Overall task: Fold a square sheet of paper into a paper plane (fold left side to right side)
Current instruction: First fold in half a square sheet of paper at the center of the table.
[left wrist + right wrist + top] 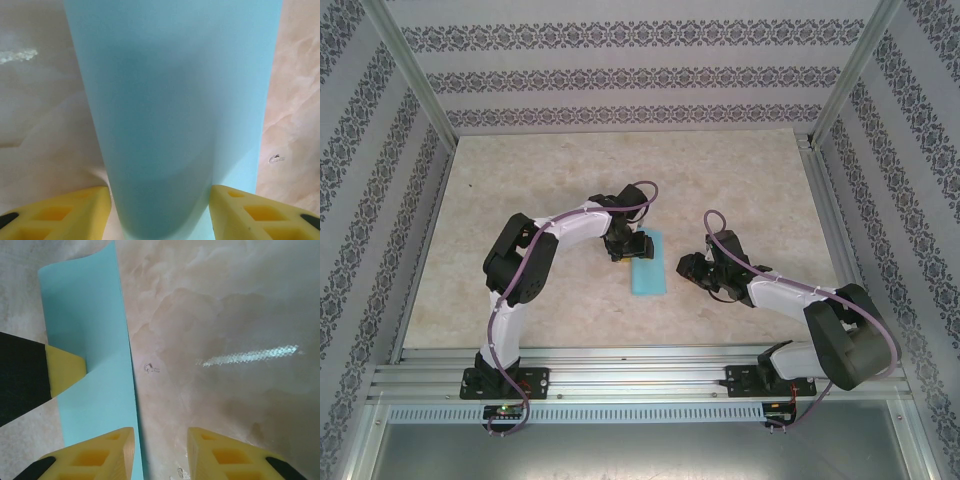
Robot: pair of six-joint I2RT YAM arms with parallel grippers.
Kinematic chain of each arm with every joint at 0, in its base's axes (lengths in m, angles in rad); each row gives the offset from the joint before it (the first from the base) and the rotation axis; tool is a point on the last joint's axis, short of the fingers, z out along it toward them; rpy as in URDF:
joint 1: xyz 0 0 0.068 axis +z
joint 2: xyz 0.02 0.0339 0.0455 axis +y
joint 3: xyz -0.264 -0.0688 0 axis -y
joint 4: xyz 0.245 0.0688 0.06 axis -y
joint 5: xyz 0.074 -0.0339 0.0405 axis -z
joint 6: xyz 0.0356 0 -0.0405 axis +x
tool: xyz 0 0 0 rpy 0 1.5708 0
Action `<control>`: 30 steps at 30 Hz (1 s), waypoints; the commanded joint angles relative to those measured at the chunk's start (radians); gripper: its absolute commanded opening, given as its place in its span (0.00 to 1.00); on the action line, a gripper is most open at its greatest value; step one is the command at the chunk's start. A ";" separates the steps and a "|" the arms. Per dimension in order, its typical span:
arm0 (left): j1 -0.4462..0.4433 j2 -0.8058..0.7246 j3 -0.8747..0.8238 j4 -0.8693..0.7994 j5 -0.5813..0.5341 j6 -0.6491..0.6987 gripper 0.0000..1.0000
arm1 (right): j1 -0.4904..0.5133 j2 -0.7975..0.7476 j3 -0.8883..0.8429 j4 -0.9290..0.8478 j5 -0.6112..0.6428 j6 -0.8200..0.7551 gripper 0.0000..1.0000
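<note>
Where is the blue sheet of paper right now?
In the top view, the blue sheet of paper sits near the middle of the table. The left gripper is over its left edge, and the right gripper is just to its right.

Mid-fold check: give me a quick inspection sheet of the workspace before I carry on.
Surface: beige marbled table, one small scuff beside the paper.
Job's things: light-blue sheet of paper mid-table, folded over into a narrow strip, top layer bowed, not creased flat.
Clutter: nothing seen.
Grippers: left gripper open, fingers either side of the bowed paper; right gripper open over bare table beside the strip's right edge.
Cables: purple cable along each arm, clear of the paper.
Surroundings: patterned walls, aluminium frame.
</note>
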 commanded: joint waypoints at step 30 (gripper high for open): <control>-0.049 0.110 -0.006 0.070 -0.009 0.022 0.56 | 0.063 0.074 0.016 0.076 -0.019 0.055 0.28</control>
